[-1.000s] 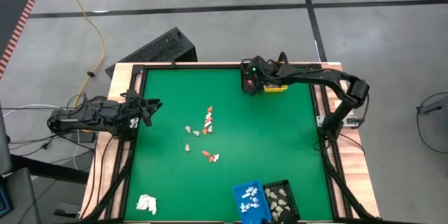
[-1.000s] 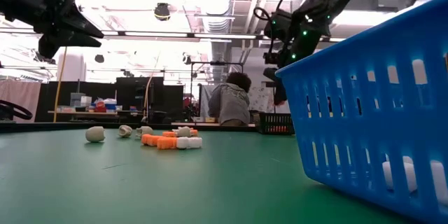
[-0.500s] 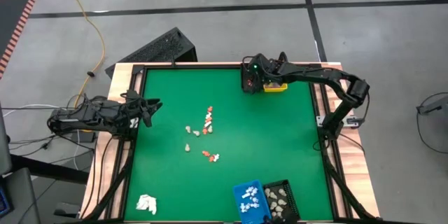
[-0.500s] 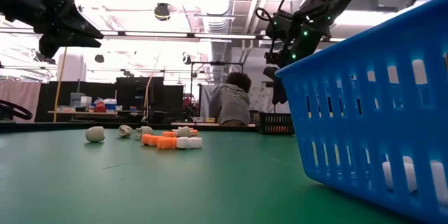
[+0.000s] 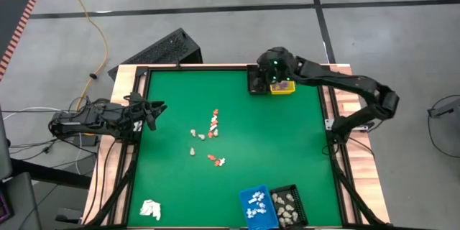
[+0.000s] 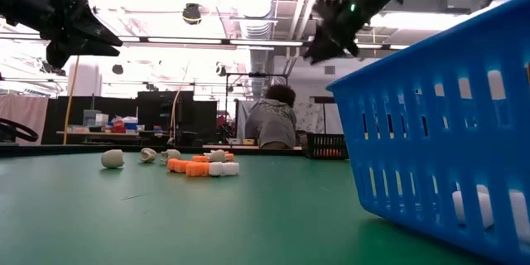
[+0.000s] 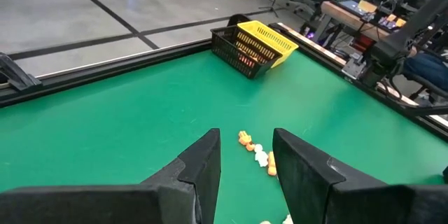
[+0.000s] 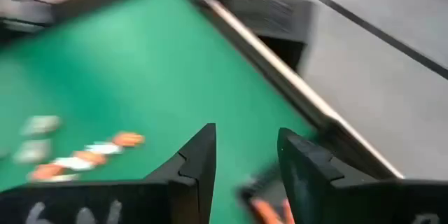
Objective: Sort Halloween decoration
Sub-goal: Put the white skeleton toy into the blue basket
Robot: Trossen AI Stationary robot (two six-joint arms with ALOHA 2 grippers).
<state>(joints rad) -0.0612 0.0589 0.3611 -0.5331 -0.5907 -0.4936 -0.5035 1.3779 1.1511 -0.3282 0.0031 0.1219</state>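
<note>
Several small orange, white and cream pieces of Halloween decoration (image 5: 208, 135) lie loose on the green mat in mid-table, also seen in the low view (image 6: 203, 166) and the left wrist view (image 7: 255, 152). My right gripper (image 5: 262, 72) hangs open and holds nothing, high over the black basket (image 5: 256, 85) and yellow basket (image 5: 282, 88) at the far right; its own view shows its fingers apart (image 8: 246, 136). My left gripper (image 5: 159, 106) waits open over the table's left edge, its fingers apart (image 7: 245, 136) with nothing between them.
A blue basket (image 5: 257, 207) holding white pieces and a black basket (image 5: 287, 205) holding cream pieces stand at the near edge. A white wadded lump (image 5: 150, 208) lies in the near left corner. A person (image 6: 272, 120) sits beyond the far edge.
My right gripper has risen from just above the black basket at the far right and tipped toward level. My left gripper has kept still, and the pieces in mid-table have not moved.
</note>
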